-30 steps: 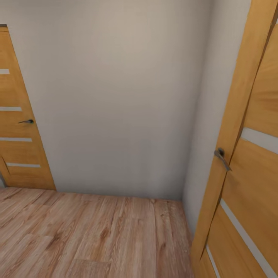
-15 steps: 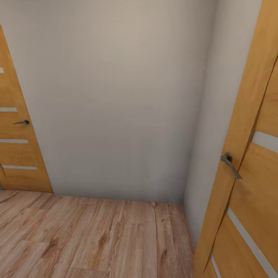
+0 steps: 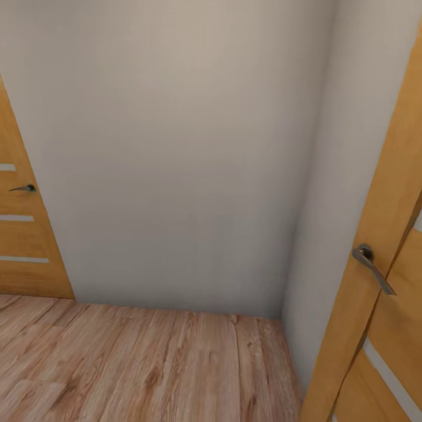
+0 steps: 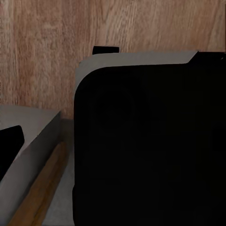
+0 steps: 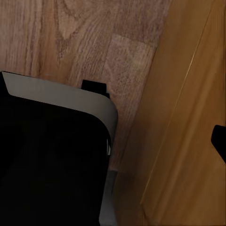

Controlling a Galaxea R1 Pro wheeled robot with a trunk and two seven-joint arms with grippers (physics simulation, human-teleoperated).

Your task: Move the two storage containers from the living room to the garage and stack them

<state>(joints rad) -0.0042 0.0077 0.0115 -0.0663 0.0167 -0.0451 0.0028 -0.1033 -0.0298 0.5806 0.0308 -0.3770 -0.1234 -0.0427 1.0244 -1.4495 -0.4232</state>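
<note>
Orange-red bins: none of the two storage containers shows in these pictures, so where they lie cannot be told, nor which way they sit from either arm or how their long axis runs.
Room: light wood plank floor (image 3: 146, 363) meets a plain beige wall (image 3: 176, 152) in a corner; this looks like a passage of the house on the way, not the garage with its concrete.
Doors: a honey-coloured door (image 3: 23, 234) with pale inset strips stands at the head view's left, its dark lever handle (image 3: 23, 189) level; a second door (image 3: 381, 281) of the same make stands at the right, close to the robot, with a grey lever handle (image 3: 372, 266) slanting down.
Left arm: the left wrist view looks down on plank flooring (image 4: 117, 28) past the robot's own dark, grey-edged body (image 4: 146, 146); whether that gripper is spread or closed cannot be told.
Right arm: the right wrist view gives the same dark body (image 5: 52, 165) over planks, with the orange door face (image 5: 183, 132) just beside it; the fingers' state cannot be told.
Coming move, as a judgement: steering comes first, and the right-hand door is the nearer thing to brush.
Writing: no brand, label or lettering can be read anywhere.
</note>
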